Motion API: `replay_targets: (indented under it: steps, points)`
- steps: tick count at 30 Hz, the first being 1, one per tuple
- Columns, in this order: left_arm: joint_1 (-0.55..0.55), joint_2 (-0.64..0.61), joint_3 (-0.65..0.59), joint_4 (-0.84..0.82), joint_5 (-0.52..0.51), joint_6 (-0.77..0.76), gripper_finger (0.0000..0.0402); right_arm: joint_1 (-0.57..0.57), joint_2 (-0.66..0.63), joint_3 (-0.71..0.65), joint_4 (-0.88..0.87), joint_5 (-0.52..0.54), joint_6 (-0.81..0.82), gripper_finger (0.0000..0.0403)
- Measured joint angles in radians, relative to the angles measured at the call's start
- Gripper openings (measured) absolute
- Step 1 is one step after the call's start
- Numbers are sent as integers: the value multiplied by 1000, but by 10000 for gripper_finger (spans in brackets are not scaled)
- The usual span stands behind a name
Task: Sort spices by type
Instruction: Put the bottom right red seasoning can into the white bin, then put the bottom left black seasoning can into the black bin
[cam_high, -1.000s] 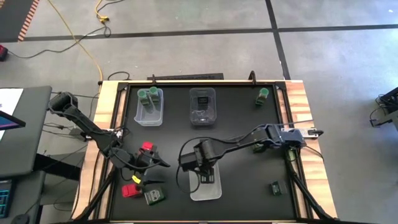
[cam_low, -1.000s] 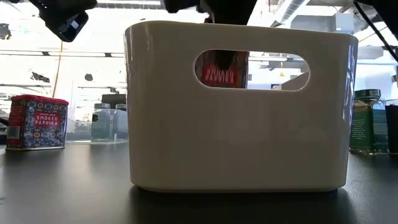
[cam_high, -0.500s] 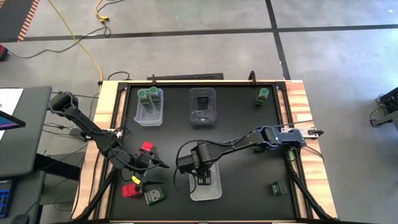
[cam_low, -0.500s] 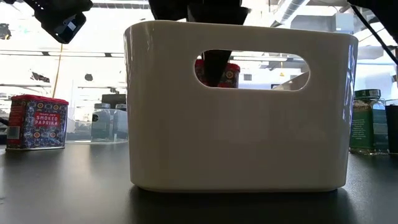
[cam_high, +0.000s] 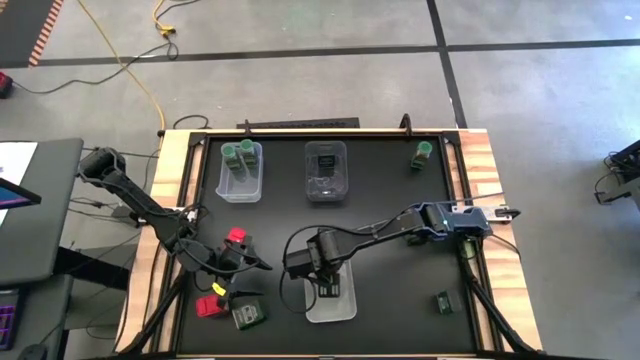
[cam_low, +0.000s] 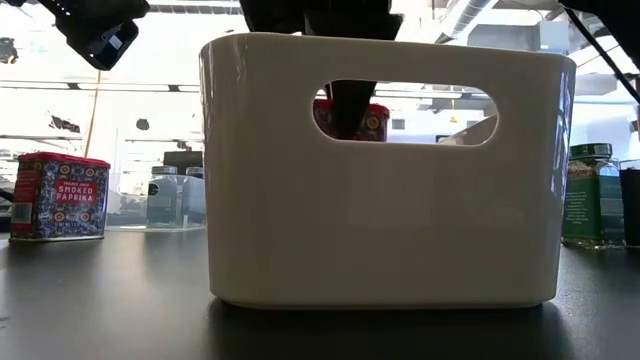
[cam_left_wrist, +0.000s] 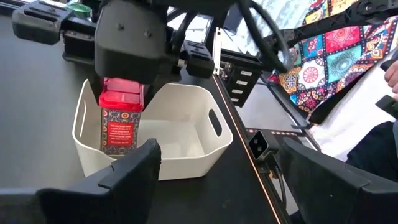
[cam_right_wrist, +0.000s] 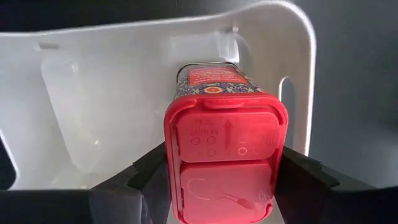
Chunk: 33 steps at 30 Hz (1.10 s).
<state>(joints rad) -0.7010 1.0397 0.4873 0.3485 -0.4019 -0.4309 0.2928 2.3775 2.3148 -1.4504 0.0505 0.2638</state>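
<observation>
My right gripper (cam_high: 328, 280) points down over the white bin (cam_high: 330, 300) at the table's near middle, shut on a red spice tin (cam_left_wrist: 121, 121) that stands upright, its lower part inside the bin. In the low view the tin's top (cam_low: 372, 120) shows through the bin's handle slot. My left gripper (cam_high: 255, 265) hangs open left of the bin, with nothing between its fingers (cam_left_wrist: 134, 171). Another red tin (cam_high: 237, 237) stands beside it on the table. My right gripper pinches the tin's red lid (cam_right_wrist: 171, 162) on two opposite sides between its two fingers, from above, pointing down. The tin hangs upright below the fingers. Whether its base touches the bin's floor I cannot tell.
A clear bin (cam_high: 240, 170) with green-lidded jars and a clear bin (cam_high: 327, 172) with a dark box stand at the far edge. A green-lidded jar (cam_high: 423, 153) stands far right. A red tin (cam_high: 210, 306) and dark boxes (cam_high: 248, 316) (cam_high: 442, 301) lie near the front edge.
My right gripper has sunk a little with the red tin, which has gone deeper into the white bin and stays upright. In the low view the slot showed the tin's label before and shows its top now.
</observation>
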Motion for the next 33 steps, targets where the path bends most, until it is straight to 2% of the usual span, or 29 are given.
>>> replay_targets:
  steps: [8, 13, 28, 33]
  points:
    - [0, 0, 0, 0, 0, 0, 312, 0, 1, -64, -1, 1, 4, 283]
    - [0, 0, 0, 0, 0, 0, 312, -2, 0, -63, 14, 33, 24, 306]
    - [0, 0, 0, 0, 0, -1, 312, -2, -2, -63, 48, 39, 26, 370]
    - [0, 0, 0, 0, 0, -2, 312, -2, -2, -63, 45, 39, 26, 379]
